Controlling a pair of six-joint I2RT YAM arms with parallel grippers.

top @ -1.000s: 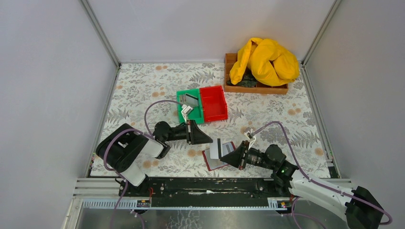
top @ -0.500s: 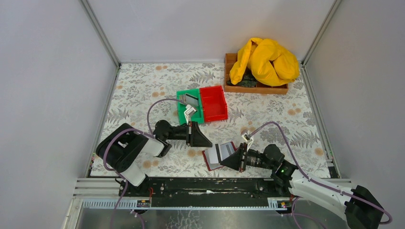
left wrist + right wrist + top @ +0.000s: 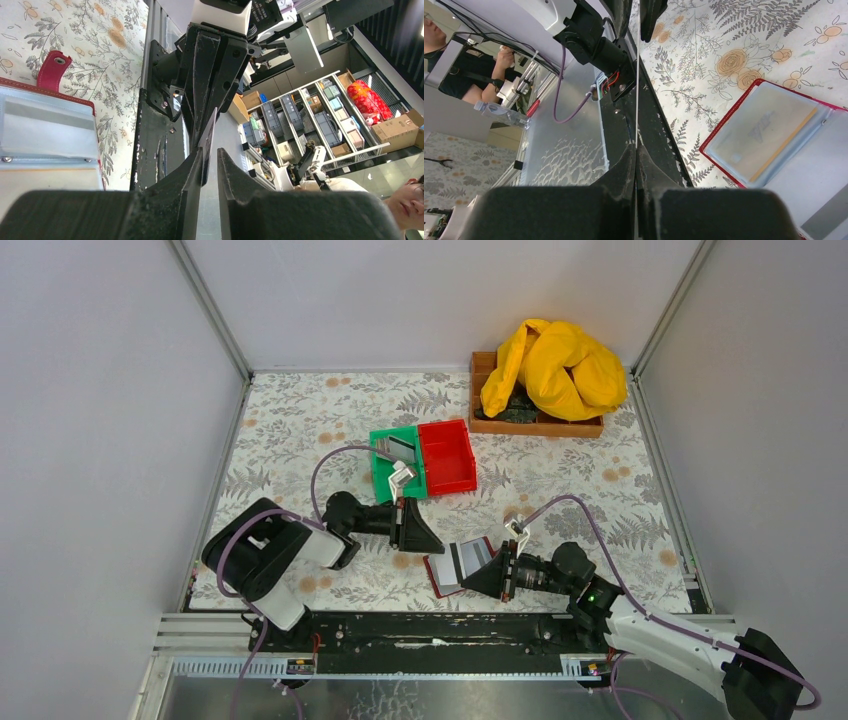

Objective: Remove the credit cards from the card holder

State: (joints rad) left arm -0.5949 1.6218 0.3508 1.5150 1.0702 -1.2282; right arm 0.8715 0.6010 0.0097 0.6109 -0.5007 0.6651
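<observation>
The card holder (image 3: 443, 578) lies open on the table, dark red with grey-blue pockets; it also shows in the left wrist view (image 3: 45, 130) and the right wrist view (image 3: 769, 135). My right gripper (image 3: 472, 574) is shut on a white-grey credit card (image 3: 465, 560) with a dark stripe, held on edge above the holder. The card shows as a thin line in the right wrist view (image 3: 637, 75). My left gripper (image 3: 438, 542) faces it; its jaws stand slightly apart around the card's far edge (image 3: 207, 145), with a gap on one side.
A green bin (image 3: 385, 480) holding other cards and a bright red bin (image 3: 447, 455) stand side by side behind the grippers. A wooden tray (image 3: 480, 365) with a yellow cloth (image 3: 555, 365) is at the back right. The metal rail (image 3: 400, 630) runs along the near edge.
My right gripper still holds the striped card on edge above the holder, facing the left gripper. My left gripper has edged toward the near edge to meet the card.
</observation>
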